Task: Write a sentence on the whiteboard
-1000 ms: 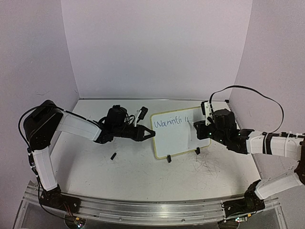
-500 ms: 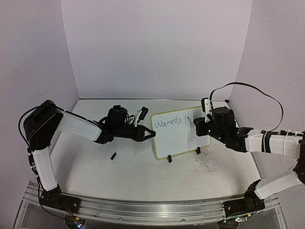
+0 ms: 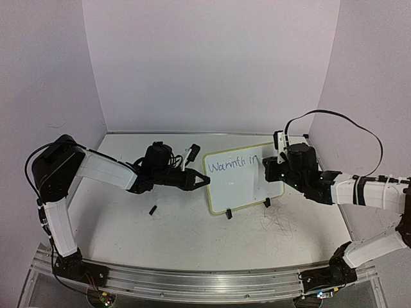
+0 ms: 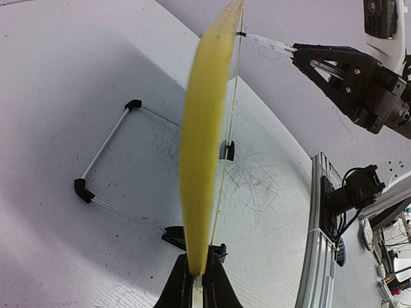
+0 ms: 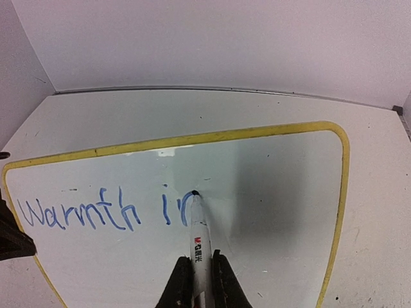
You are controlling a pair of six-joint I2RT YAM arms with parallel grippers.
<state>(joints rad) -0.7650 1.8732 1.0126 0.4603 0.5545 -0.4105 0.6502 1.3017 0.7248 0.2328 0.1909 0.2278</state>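
The whiteboard (image 3: 241,179) stands tilted on two black clips in the middle of the table; its yellow frame shows edge-on in the left wrist view (image 4: 205,128). My left gripper (image 3: 204,181) is shut on the board's left edge (image 4: 196,273). My right gripper (image 3: 268,168) is shut on a white marker (image 5: 199,247) whose tip touches the board (image 5: 276,212). The sentence (image 5: 106,212) reads "Warmth in" in blue, with the tip at the top of the last letter. It also shows in the top view (image 3: 232,163).
A small black cap (image 3: 153,210) lies on the table left of the board. Grey scribbles (image 3: 279,224) mark the tabletop in front right. A wire stand (image 4: 109,160) lies behind the board. Walls close in the back and sides.
The right gripper has moved the marker rightward along the board, adding strokes after "Warmth": the start of the "n". The left gripper and the board have not moved.
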